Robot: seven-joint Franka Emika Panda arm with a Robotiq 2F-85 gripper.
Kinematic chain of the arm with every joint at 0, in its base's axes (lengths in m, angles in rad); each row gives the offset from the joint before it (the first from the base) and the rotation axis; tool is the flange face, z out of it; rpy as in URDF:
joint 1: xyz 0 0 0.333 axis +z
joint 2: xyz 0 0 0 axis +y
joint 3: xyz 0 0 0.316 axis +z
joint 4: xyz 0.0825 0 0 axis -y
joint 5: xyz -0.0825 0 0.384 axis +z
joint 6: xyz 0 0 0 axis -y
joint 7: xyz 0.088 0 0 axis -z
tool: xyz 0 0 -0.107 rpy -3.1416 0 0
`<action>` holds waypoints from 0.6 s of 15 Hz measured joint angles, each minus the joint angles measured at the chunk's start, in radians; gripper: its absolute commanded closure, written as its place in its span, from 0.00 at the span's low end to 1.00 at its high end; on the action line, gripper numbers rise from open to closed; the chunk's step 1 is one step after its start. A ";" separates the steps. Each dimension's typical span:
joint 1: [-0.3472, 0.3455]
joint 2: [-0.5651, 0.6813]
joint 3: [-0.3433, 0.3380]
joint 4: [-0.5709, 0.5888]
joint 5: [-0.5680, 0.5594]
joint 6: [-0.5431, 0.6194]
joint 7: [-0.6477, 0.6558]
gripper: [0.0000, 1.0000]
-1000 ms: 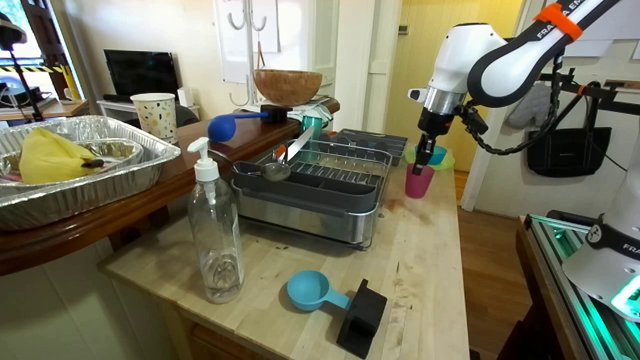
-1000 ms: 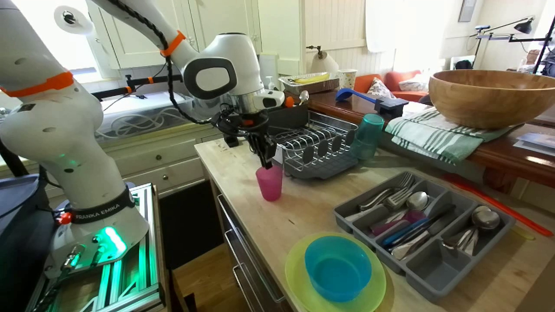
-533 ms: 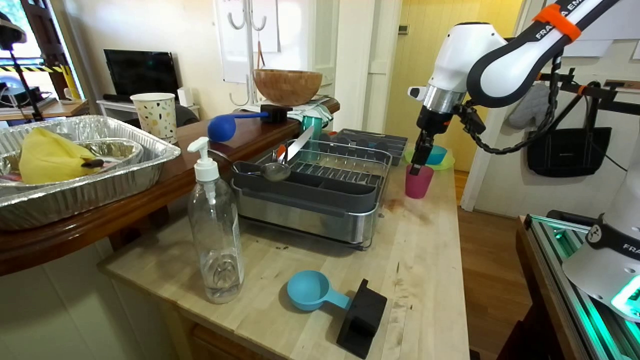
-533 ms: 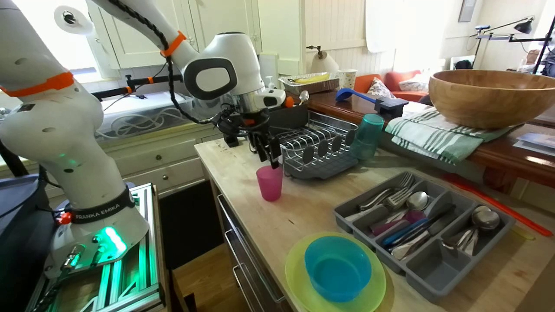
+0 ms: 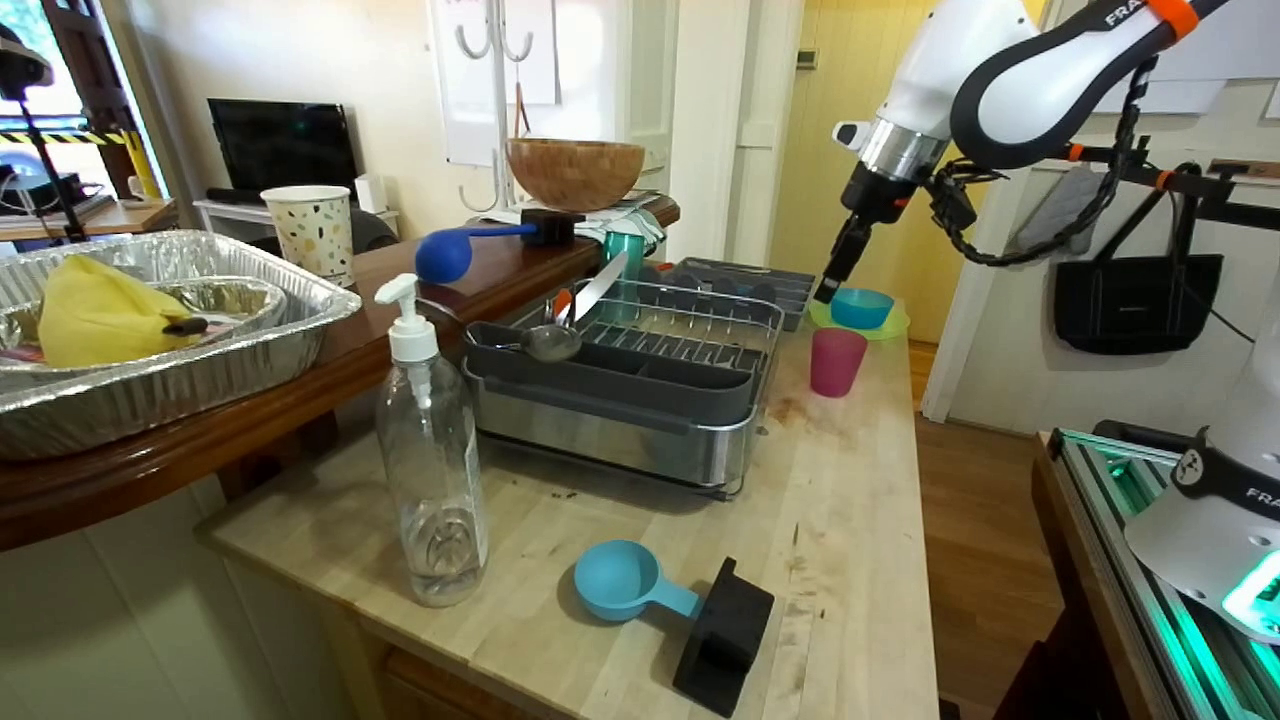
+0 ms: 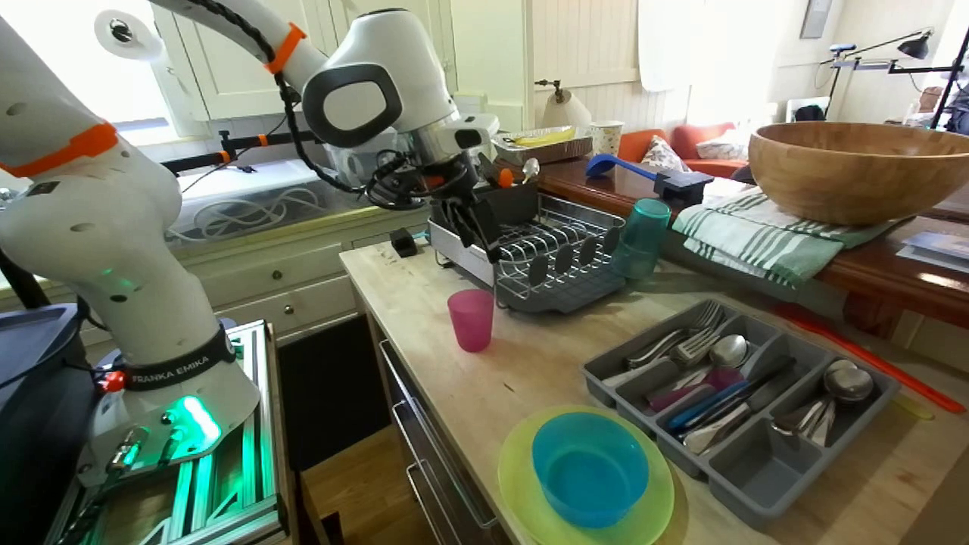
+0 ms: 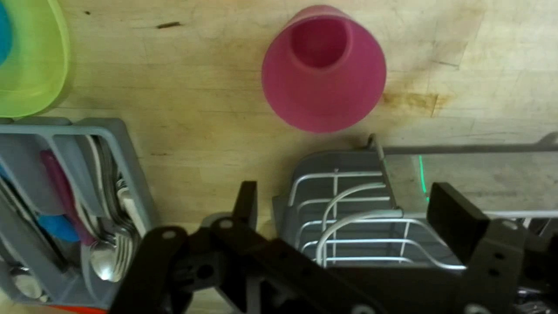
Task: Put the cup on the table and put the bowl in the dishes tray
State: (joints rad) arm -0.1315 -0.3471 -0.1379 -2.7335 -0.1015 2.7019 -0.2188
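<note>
The pink cup (image 5: 837, 362) stands upright on the pale wooden table (image 5: 830, 560), beside the dishes tray. From above, the wrist view looks into this cup (image 7: 322, 102). My gripper (image 6: 484, 253) hangs tilted above the cup, apart from it and close to the rack's edge. In the wrist view the gripper (image 7: 346, 196) is open, its fingers wide apart with only the wire rack showing below between them. A light-blue bowl (image 6: 590, 473) rests on a yellow-green plate (image 6: 511, 484). The dishes tray (image 5: 600, 445) is a grey wire rack with a dark base.
A grey cutlery tray (image 6: 727, 492) with several utensils lies near the plate. A teal tumbler (image 6: 642, 238) stands by the rack. Utensils stick up from the rack's dark caddy (image 5: 610, 375). A clear pump bottle (image 5: 432, 500) and turquoise scoop (image 5: 620, 580) occupy the table's near end.
The fingers have spread and let go of the cup's rim. My gripper has risen off the cup and tilted, while the cup has stayed in place.
</note>
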 measured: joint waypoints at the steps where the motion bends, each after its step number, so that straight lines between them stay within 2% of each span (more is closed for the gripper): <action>1: -0.018 -0.015 -0.008 0.008 -0.001 -0.003 0.005 0.00; 6: -0.143 -0.037 -0.084 0.083 -0.010 -0.008 0.019 0.00; 9: -0.189 -0.012 -0.149 0.129 -0.008 -0.009 0.019 0.00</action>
State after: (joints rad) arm -0.3202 -0.3592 -0.2869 -2.6049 -0.1096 2.6933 -0.1998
